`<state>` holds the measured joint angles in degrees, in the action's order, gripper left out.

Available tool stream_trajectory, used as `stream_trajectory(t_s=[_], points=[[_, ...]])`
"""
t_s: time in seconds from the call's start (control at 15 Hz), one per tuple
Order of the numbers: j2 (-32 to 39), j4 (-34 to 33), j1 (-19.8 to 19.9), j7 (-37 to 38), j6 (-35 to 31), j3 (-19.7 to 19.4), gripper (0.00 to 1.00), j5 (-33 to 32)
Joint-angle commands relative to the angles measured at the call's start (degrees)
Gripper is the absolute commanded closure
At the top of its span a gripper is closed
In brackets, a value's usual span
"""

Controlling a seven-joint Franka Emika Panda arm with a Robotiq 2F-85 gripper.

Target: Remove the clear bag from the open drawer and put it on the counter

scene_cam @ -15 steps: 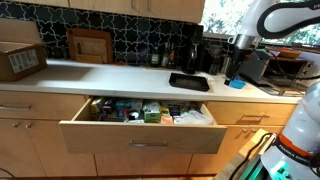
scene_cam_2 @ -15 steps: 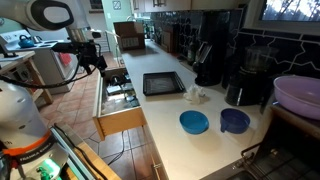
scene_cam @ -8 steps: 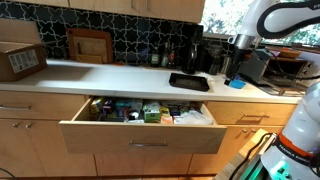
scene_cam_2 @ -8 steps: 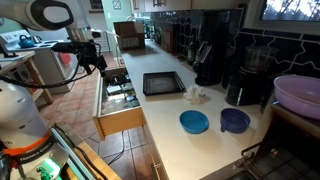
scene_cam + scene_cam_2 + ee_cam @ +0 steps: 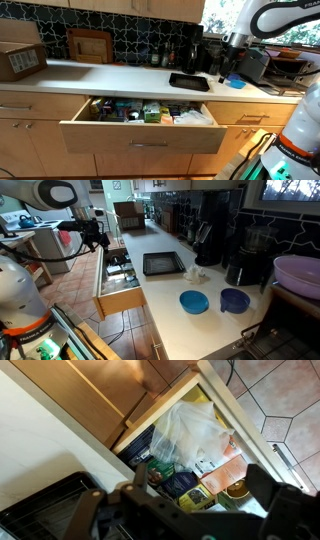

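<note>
The drawer (image 5: 140,136) stands open under the white counter (image 5: 110,76). The clear bag (image 5: 195,117) lies inside it, at the end of the drawer nearest to the robot, on top of packets and small boxes. In the wrist view the bag (image 5: 190,428) shows as a crumpled, see-through bundle that touches the colourful packets (image 5: 205,488) beside it.

The gripper (image 5: 228,68) hangs in the air above the open drawer, near the black tray (image 5: 188,82) and well above the bag. It holds nothing. In the wrist view its 2 fingers (image 5: 88,512) stand far apart, so the claw is wide. In an exterior view the gripper (image 5: 98,240) is over the drawer (image 5: 120,302), not touching it.

On the counter there are also a cardboard box (image 5: 20,60) at the far end, 2 blue bowls (image 5: 194,302) and a coffee maker (image 5: 208,240).
</note>
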<state>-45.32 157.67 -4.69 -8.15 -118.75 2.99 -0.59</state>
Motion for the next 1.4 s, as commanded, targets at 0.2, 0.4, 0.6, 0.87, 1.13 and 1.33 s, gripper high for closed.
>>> stream_trajectory(t_s=[0.2,0.4,0.6,0.87,1.13,1.33], points=[[16.3,-0.3,-0.6,13.9,-10.5,7.0,0.00,0.3],[21.9,-0.1,2.1,26.6,-17.1,10.5,0.00,-2.0],[21.5,0.0,0.2,24.4,-17.0,8.8,0.00,-0.7],[23.4,-0.3,0.6,25.2,-18.1,8.7,0.00,-0.7],[30.1,-2.9,2.3,27.9,-22.7,9.5,0.00,-2.3],[35.7,-4.7,2.7,29.7,-27.0,9.7,0.00,-3.5]])
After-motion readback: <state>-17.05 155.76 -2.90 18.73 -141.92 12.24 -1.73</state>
